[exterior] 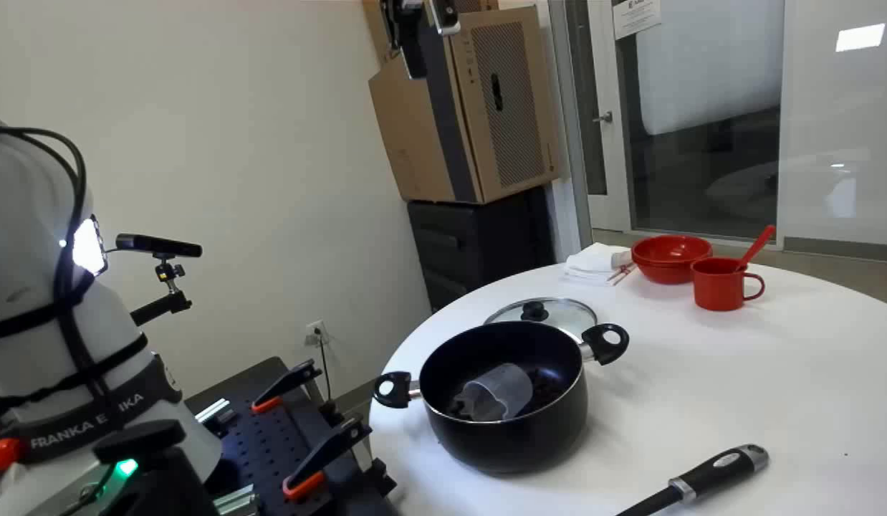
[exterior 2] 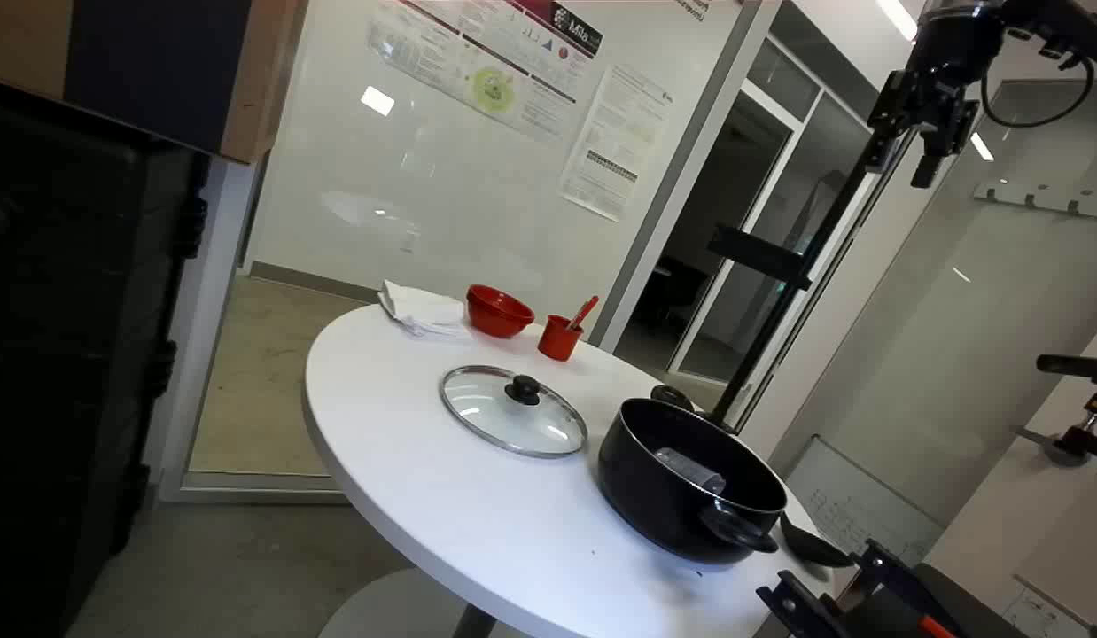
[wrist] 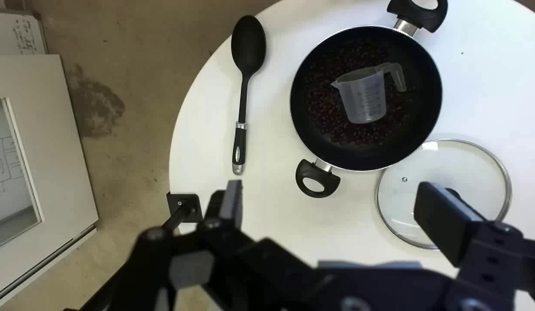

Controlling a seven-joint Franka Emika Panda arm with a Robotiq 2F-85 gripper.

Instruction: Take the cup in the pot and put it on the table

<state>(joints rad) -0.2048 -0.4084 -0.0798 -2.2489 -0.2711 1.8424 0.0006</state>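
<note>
Wrist view: the gripper [wrist: 331,196] has its jaws parted wide, a broad gap between them. In both exterior views it hangs high, well apart from everything on the table [exterior: 809,387].

The cup [wrist: 363,99] lies on its side inside the pot [exterior: 511,444], on a layer of small dark red pieces [wrist: 323,108]. It is pale and see-through, with marks up its wall; in the wrist view its handle is to the right and its spout to the left. The pot stands upright on the table, with a black loop handle at either side.

In an exterior view the glass lid [exterior: 569,315] lies flat just beyond the pot, partly hidden by it; I cannot tell whether they touch. A black spoon [exterior: 719,471] lies nearer and to the right, apart from the pot, running out of the frame.

Along the table's far side, in both exterior views, come from left to right a folded white cloth [exterior: 590,264], stacked red bowls [exterior: 665,273] and a red mug [exterior: 717,290] with a red utensil [exterior: 757,248] tilted in it.

In an exterior view the robot arm [exterior: 28,229] stands at the left, and beyond the table a cardboard box [exterior: 504,125] rests on a black cabinet [exterior: 476,247].
</note>
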